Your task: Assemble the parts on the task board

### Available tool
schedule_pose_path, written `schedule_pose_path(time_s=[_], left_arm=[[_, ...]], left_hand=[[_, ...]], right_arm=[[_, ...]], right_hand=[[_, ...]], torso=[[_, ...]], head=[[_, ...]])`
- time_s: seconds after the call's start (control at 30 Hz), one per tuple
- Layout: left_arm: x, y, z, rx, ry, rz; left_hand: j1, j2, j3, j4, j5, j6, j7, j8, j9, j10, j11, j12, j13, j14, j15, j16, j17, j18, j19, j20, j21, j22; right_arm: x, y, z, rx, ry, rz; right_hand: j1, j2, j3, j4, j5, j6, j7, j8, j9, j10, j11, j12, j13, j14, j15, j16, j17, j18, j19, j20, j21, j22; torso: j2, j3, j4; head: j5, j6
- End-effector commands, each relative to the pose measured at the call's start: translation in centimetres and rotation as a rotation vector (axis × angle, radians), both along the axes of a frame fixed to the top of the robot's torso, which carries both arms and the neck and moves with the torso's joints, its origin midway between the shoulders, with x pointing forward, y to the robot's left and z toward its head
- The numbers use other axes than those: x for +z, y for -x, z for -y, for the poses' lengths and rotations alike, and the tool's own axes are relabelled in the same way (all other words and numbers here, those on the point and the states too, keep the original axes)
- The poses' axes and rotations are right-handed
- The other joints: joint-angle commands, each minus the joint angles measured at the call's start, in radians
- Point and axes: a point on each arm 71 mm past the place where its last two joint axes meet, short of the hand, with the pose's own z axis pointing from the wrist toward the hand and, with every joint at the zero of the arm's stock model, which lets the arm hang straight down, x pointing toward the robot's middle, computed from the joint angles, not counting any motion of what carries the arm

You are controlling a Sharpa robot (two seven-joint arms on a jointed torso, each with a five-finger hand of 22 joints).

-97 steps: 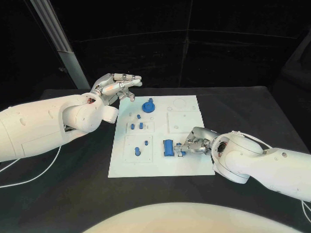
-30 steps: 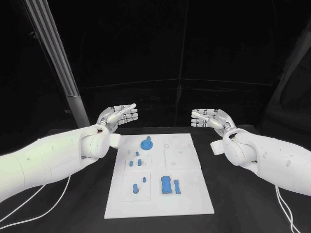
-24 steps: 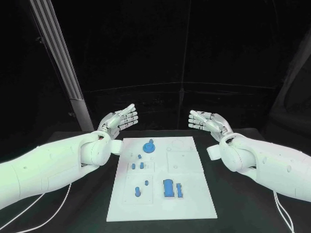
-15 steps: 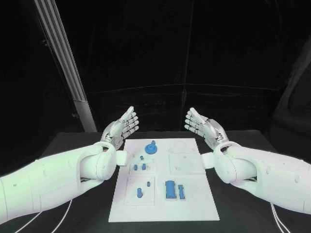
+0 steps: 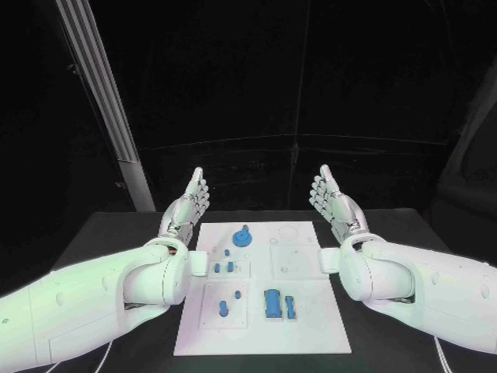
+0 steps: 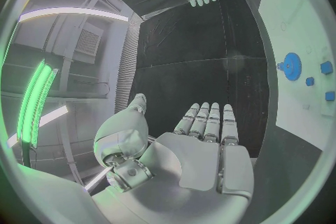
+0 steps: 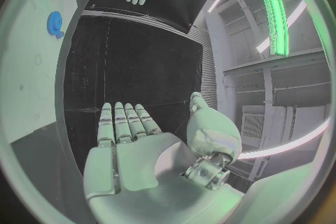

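**Both hands raised off the board, holding nothing**

The task board (image 5: pixel 265 291) lies in the lower middle of the head view, a white plate on the black table (image 5: pixel 114 233). Blue parts sit across it: a round blue part (image 5: pixel 242 235) near its top edge, small blue pegs (image 5: pixel 223 266) at its middle left, and a long blue block (image 5: pixel 272 301) lower down, with a narrower blue piece (image 5: pixel 290 308) just beside it.

The likely risk is in the return: coming down from this height, a hand could land off target and knock the small pegs or nudge the board, as nothing visibly pins it.

The left hand (image 5: pixel 185 208) and right hand (image 5: pixel 335 203) stand upright at mid-frame, flanking the board's far end, well above it. Each holds nothing, fingers straight and close together, thumb apart; the wrist views show flat palms (image 6: pixel 189 162) (image 7: pixel 133 165).
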Motion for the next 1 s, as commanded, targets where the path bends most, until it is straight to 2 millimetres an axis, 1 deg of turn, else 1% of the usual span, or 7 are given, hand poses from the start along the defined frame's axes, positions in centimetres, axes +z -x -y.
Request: schedule_pose_path(time_s=[0.03,0.57,0.6,0.63,0.67,0.73,1.0], left_arm=[[0.53,-0.04,-0.23,0.036,-0.044,0.056],[0.53,-0.04,-0.23,0.036,-0.044,0.056],[0.53,-0.04,-0.23,0.036,-0.044,0.056],[0.53,-0.04,-0.23,0.036,-0.044,0.056],[0.53,-0.04,-0.23,0.036,-0.044,0.056],[0.53,-0.04,-0.23,0.036,-0.044,0.056],[0.53,-0.04,-0.23,0.036,-0.044,0.056]], left_hand=[[-0.106,0.0,-0.025,0.0,-0.004,-0.076,-0.003,-0.004,-0.001,-0.081,-0.003,-0.007,-0.001,-0.078,-0.002,-0.011,-0.002,-0.022,-0.066,-0.018,-0.005,-0.048],[-0.21,0.0,-0.025,0.0,-0.004,-0.147,-0.003,-0.004,-0.001,-0.158,-0.003,-0.007,-0.001,-0.153,-0.002,-0.011,-0.002,-0.022,-0.126,-0.018,-0.005,-0.048],[-0.213,0.0,-0.025,0.0,-0.004,-0.151,-0.003,-0.004,-0.001,-0.163,-0.003,-0.007,-0.001,-0.154,-0.002,-0.011,-0.002,-0.022,-0.199,-0.018,-0.005,-0.048],[-0.236,0.0,-0.025,0.0,-0.004,-0.231,-0.003,-0.004,-0.001,-0.246,-0.003,-0.007,-0.001,-0.237,-0.002,-0.011,-0.002,-0.022,-0.199,-0.018,-0.005,-0.048],[-0.252,0.0,-0.025,0.0,-0.004,-0.231,-0.003,-0.004,-0.001,-0.246,-0.003,-0.007,-0.001,-0.237,-0.002,-0.011,-0.002,-0.022,-0.199,-0.018,-0.005,-0.048],[-0.323,0.0,-0.025,0.0,-0.004,-0.231,-0.003,-0.004,-0.001,-0.246,-0.003,-0.007,-0.001,-0.237,-0.002,-0.011,-0.002,-0.022,-0.199,-0.018,-0.005,-0.048],[-0.323,0.0,-0.025,0.0,-0.004,-0.231,-0.003,-0.004,-0.001,-0.246,-0.003,-0.007,-0.001,-0.237,-0.002,-0.011,-0.002,-0.022,-0.199,-0.018,-0.005,-0.048]], right_arm=[[0.2,-0.01,0.23,-0.04,0.002,0.012],[0.2,-0.01,0.23,-0.04,0.002,0.012],[0.2,-0.01,0.23,-0.04,0.002,0.012],[0.2,-0.01,0.23,-0.04,0.002,0.012],[0.2,-0.01,0.23,-0.04,0.002,0.012],[0.2,-0.01,0.23,-0.04,0.002,0.012],[0.2,-0.01,0.23,-0.04,0.002,0.012]], right_hand=[[-0.114,-0.003,0.017,0.0,-0.007,-0.074,-0.006,-0.004,-0.002,-0.086,-0.003,-0.004,-0.001,-0.094,-0.001,-0.005,-0.002,-0.022,-0.087,-0.009,-0.011,-0.001],[-0.225,-0.003,0.017,0.0,-0.007,-0.145,-0.006,-0.004,-0.002,-0.167,-0.003,-0.004,-0.001,-0.185,-0.001,-0.005,-0.002,-0.022,-0.17,-0.009,-0.011,-0.001],[-0.228,-0.003,0.017,0.0,-0.007,-0.146,-0.006,-0.004,-0.002,-0.172,-0.003,-0.004,-0.001,-0.189,-0.001,-0.005,-0.002,-0.022,-0.174,-0.009,-0.011,-0.001],[-0.235,-0.003,0.017,0.0,-0.007,-0.152,-0.006,-0.004,-0.002,-0.177,-0.003,-0.004,-0.001,-0.193,-0.001,-0.005,-0.002,-0.022,-0.179,-0.009,-0.011,-0.001],[-0.257,-0.003,0.017,0.0,-0.007,-0.225,-0.006,-0.004,-0.002,-0.261,-0.003,-0.004,-0.001,-0.211,-0.001,-0.005,-0.002,-0.022,-0.264,-0.009,-0.011,-0.001],[-0.347,-0.003,0.017,0.0,-0.007,-0.225,-0.006,-0.004,-0.002,-0.261,-0.003,-0.004,-0.001,-0.286,-0.001,-0.005,-0.002,-0.022,-0.264,-0.009,-0.011,-0.001],[-0.347,-0.003,0.017,0.0,-0.007,-0.225,-0.006,-0.004,-0.002,-0.261,-0.003,-0.004,-0.001,-0.286,-0.001,-0.005,-0.002,-0.022,-0.264,-0.009,-0.011,-0.001]], torso=[[0.0,0.0,0.0],[0.0,0.0,0.0],[0.0,0.0,0.0],[0.0,0.0,0.0],[0.0,0.0,0.0],[0.0,0.0,0.0],[0.0,0.0,0.0]], head=[[0.0,0.0],[0.0,0.0],[0.0,0.0],[0.0,0.0],[0.0,0.0],[0.0,0.0],[0.0,0.0]])
